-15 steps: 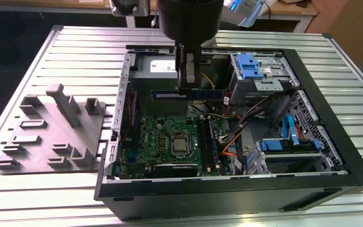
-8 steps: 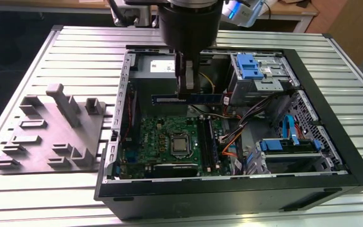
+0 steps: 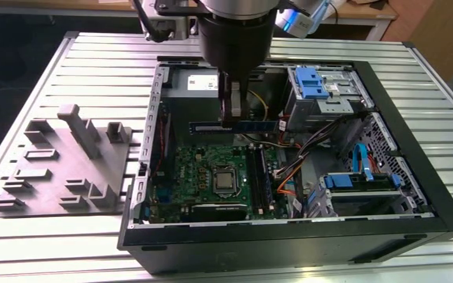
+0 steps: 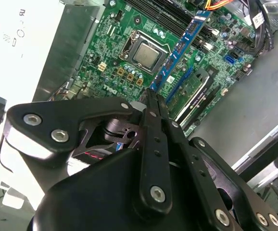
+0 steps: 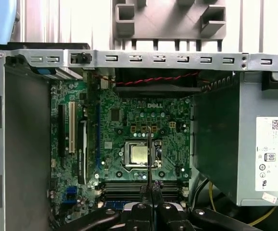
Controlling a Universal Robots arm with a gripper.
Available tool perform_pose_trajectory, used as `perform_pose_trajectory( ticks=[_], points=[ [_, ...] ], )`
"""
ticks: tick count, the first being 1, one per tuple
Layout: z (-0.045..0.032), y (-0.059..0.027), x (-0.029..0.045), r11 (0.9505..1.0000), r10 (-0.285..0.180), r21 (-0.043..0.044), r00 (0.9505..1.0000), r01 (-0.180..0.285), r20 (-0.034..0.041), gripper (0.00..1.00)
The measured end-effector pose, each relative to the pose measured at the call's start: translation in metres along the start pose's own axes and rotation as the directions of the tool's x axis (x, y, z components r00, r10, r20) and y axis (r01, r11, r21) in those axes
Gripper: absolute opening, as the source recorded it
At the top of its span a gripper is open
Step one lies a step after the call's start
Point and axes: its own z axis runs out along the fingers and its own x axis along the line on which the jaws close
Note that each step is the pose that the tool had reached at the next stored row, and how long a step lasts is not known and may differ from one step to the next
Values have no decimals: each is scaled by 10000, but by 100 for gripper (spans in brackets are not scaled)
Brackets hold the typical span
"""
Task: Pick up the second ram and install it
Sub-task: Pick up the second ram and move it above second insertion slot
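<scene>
Ribbed aluminium table [image 3: 53,65]; wooden desk [image 3: 364,8] behind; dark floor [image 3: 14,41] beyond.

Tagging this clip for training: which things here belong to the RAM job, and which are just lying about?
Job: gripper; second ram, gripped above the case; motherboard.
Lying about: grey fixture block; power supply; drive bays; cables.

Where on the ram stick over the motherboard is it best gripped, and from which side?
Pinch the second ram near mid-length across its flat faces, from above onto its upper long edge. The thin strip hangs level and on edge, so this balances it and leaves the lower edge free toward the motherboard. The tool grips it so.
</scene>
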Motion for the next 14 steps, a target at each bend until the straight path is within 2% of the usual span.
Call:
perform_pose_trajectory(
  ticks=[7,14],
  points=[
    [75,2,-46,10000,-1,1,10000,1,5,11],
    [195,4,-52,10000,0,0,10000,0,5,11]
  ],
)
